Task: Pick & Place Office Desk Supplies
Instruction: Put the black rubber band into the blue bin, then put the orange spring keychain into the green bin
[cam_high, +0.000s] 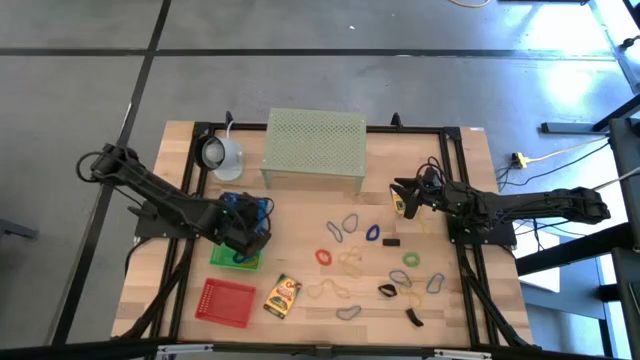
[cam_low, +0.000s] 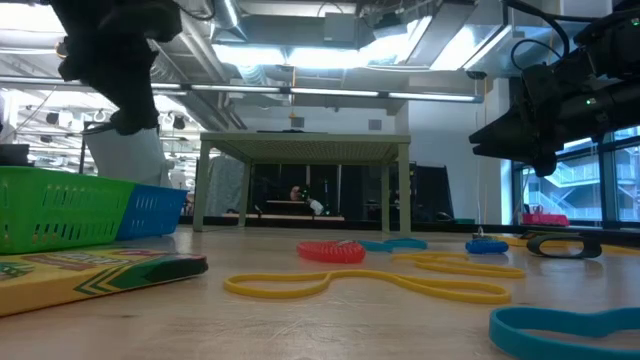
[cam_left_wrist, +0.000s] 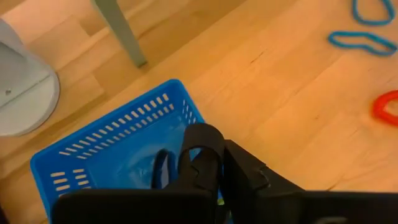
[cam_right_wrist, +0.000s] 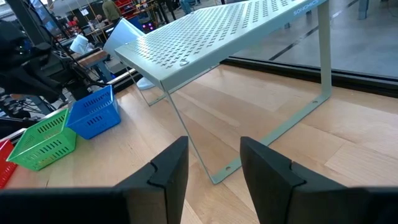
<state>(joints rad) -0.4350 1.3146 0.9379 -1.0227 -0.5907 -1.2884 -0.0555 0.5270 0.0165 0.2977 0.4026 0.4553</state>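
The left gripper (cam_left_wrist: 208, 163) is held over the blue basket (cam_left_wrist: 118, 146), a dark blue loop (cam_left_wrist: 163, 171) seen beside its nearly closed fingers. The right gripper (cam_right_wrist: 214, 163) is parted and empty near the mesh stand (cam_right_wrist: 224, 37). Coloured loops (cam_high: 350, 262) are scattered on the table (cam_high: 470, 300).

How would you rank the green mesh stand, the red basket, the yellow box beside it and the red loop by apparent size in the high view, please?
Largest to smallest:
1. green mesh stand
2. red basket
3. yellow box
4. red loop
The overhead camera looks straight down, so nearness hardly skews this, though the stand's raised top may look slightly bigger.
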